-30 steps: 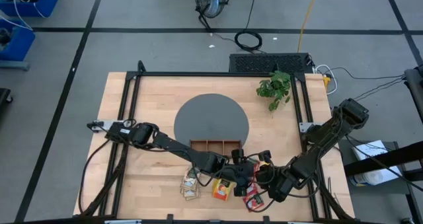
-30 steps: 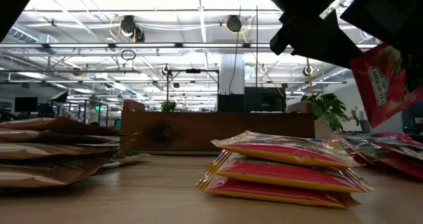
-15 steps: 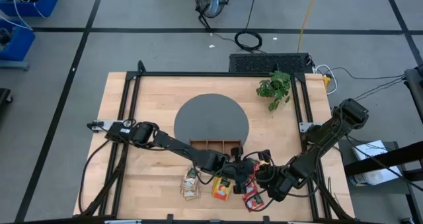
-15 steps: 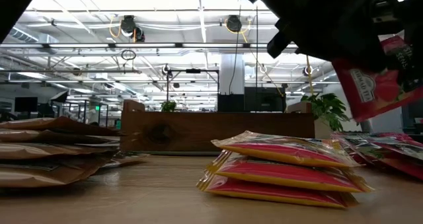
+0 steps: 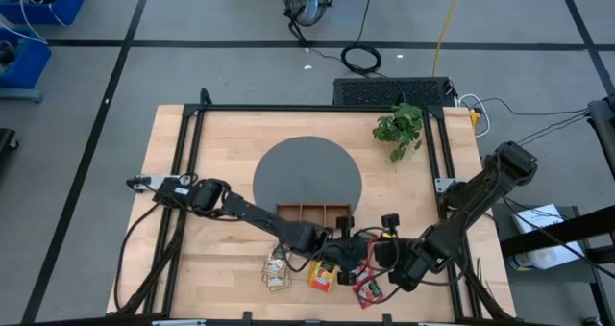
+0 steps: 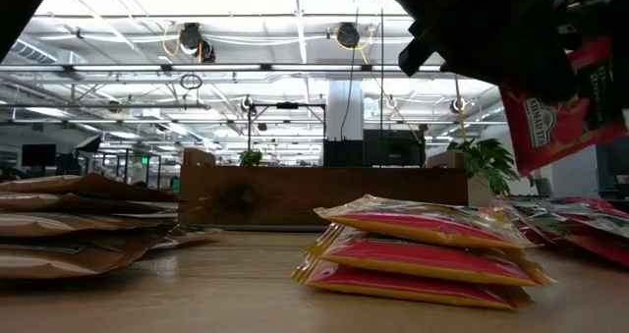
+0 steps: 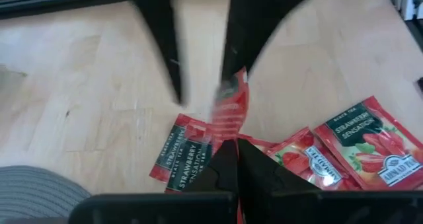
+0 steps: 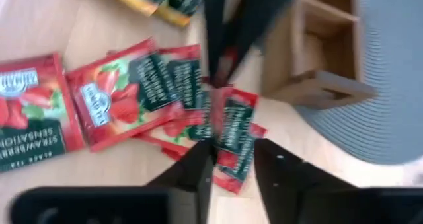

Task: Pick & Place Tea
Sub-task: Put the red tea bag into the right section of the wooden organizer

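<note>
Writing on packets: the red tea packets [image 7: 370, 141] on the table carry "STRAWBERRY SENSATION" and "BLACK TEA"; the brand line is too small to read.
Held packet: one red packet [image 7: 230, 112] hangs in the air above the red pile, edge-on to the left wrist camera, its long axis running away from the fingers.
Left gripper [image 7: 232, 159]: clenched on the near end of this red packet.
Right gripper [image 8: 232, 159]: fingers parted, the same packet [image 8: 232, 135] between them; I cannot tell if they touch it.
Other tea: orange-yellow stack [image 6: 418, 249] and beige stack [image 6: 69, 225] lie flat on the table.
Tray [image 5: 312, 212]: wooden, on the front part of the grey round mat [image 5: 307, 177].
</note>
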